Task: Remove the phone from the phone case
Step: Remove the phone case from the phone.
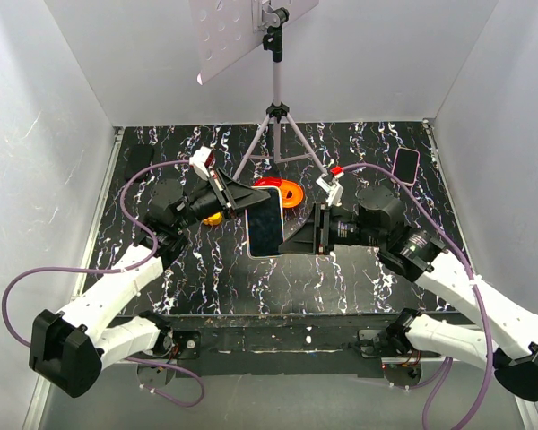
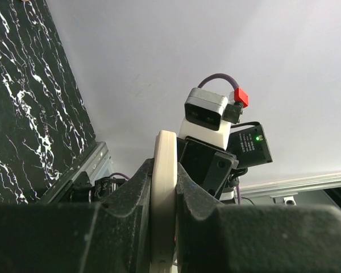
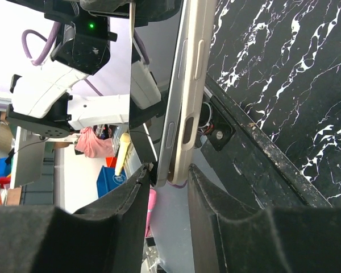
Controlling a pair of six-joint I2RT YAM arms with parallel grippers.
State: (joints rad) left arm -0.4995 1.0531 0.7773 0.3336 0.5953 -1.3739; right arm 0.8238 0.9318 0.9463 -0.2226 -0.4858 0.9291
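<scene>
A phone (image 1: 265, 218) with a dark screen sits in a cream phone case (image 1: 249, 238), held on edge above the middle of the table. My left gripper (image 1: 242, 199) is shut on its upper left part; in the left wrist view the cream case (image 2: 163, 170) stands pinched between the black pads (image 2: 137, 190). My right gripper (image 1: 296, 238) reaches in from the right. In the right wrist view its open jaws (image 3: 168, 169) straddle the lower end. There the phone's silver side (image 3: 175, 108) has parted slightly from the case (image 3: 195, 79).
A tripod (image 1: 274, 121) carrying a perforated white plate stands at the back centre. An orange reel (image 1: 285, 191) lies behind the phone. A second, pink-rimmed phone (image 1: 404, 163) lies at the back right. White walls enclose the black marbled table (image 1: 359, 278).
</scene>
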